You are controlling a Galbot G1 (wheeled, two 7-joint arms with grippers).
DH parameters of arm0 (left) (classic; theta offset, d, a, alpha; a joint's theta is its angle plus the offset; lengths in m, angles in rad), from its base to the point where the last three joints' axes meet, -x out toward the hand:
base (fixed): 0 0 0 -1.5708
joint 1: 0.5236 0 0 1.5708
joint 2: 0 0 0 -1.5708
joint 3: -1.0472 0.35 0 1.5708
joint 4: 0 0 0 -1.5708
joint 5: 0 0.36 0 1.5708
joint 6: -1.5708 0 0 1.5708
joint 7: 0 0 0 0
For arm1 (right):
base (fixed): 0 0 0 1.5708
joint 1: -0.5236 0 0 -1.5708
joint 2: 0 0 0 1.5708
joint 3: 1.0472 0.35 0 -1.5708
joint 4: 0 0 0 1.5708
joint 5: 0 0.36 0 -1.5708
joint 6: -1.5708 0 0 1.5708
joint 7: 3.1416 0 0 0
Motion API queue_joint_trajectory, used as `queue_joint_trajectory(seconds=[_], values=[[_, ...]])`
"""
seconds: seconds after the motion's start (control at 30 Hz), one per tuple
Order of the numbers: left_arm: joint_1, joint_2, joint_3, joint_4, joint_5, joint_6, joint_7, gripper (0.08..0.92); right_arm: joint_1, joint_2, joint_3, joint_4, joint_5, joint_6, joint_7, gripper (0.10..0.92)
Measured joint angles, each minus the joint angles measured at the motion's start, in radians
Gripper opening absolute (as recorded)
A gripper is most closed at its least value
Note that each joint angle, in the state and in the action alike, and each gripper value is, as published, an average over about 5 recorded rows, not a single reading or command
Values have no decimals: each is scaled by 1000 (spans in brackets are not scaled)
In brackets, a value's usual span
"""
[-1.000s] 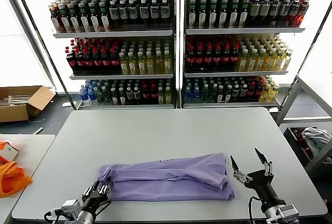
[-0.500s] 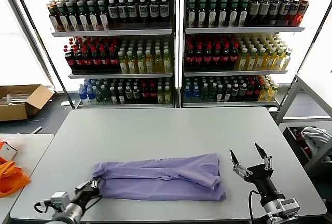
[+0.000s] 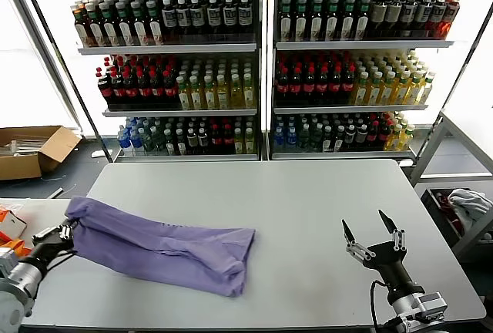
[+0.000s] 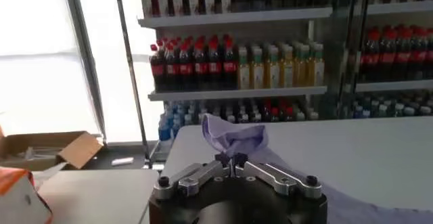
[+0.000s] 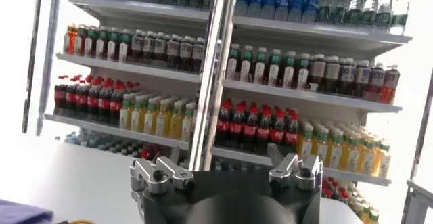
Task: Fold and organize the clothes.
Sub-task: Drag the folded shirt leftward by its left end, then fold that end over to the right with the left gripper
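Table [image 3: 308, 194]; left hand [image 3: 68, 233] pinches T-shirt [image 3: 166, 247] (corner).

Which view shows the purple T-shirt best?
The head view: the whole T-shirt lies across the table. The left wrist view shows only a pinched corner in the left gripper and part of the rest; the right wrist view catches just an edge.

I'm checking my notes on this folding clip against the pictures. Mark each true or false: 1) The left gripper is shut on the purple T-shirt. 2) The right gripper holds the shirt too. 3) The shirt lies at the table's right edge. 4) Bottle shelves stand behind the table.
1) True: the left gripper is shut on an end of the purple T-shirt.
2) False: the right gripper is open, apart from the shirt, holding nothing.
3) False: the shirt lies on the left part of the table.
4) True: the bottle shelves stand behind it.
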Motion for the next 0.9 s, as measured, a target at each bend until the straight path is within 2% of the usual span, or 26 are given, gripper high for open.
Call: queue_joint_trajectory(seconds=[0.2,0.47,0.9], values=[[-27,-3,21,-69,-38,-2,-9,97,-3,5,-5,7,-3,-3,-1,823],[-40,-47,179,-161,-56,-13,-46,97,-10,17,-7,24,-7,-14,-2,823],[-73,-93,416,-176,-31,-28,-87,97,-21,32,-1,52,-17,-36,-7,823]])
